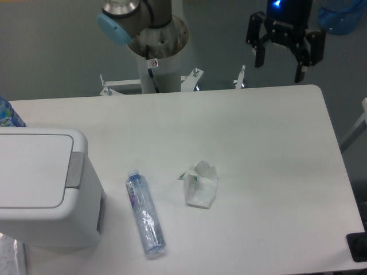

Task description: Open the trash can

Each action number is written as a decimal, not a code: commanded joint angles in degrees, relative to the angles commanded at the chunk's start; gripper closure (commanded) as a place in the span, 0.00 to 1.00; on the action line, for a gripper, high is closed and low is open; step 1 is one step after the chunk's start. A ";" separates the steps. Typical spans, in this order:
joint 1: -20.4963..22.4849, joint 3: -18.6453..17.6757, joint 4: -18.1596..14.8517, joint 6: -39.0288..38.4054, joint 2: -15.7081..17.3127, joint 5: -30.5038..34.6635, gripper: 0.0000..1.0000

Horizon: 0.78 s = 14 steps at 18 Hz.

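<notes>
Trash can [43, 189] at near left of counter [258, 143], lid flat and shut, grey push strip on its right edge. Gripper [280, 67] high at far right, released, grasping nothing. Plastic bottle [145, 213] and crumpled wrapper [200, 184] lying mid-counter.

White table [258, 143], rounded corners; grey floor [51, 51] behind; even, soft light.

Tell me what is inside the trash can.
The trash can has its flat lid shut, so the contents are hidden. Only the lid and grey push strip show on top.
</notes>
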 joint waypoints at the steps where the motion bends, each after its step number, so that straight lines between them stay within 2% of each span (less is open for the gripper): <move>1: 0.00 0.00 0.09 0.00 0.00 0.00 0.00; 5: -0.61 0.53 0.09 -2.10 -0.09 0.09 0.00; 7: -2.45 0.70 0.70 -7.36 -0.35 0.09 0.00; 10: -6.14 -0.09 4.74 -14.48 -0.53 0.53 0.00; 14: -10.97 0.09 6.93 -27.21 -1.40 0.00 0.00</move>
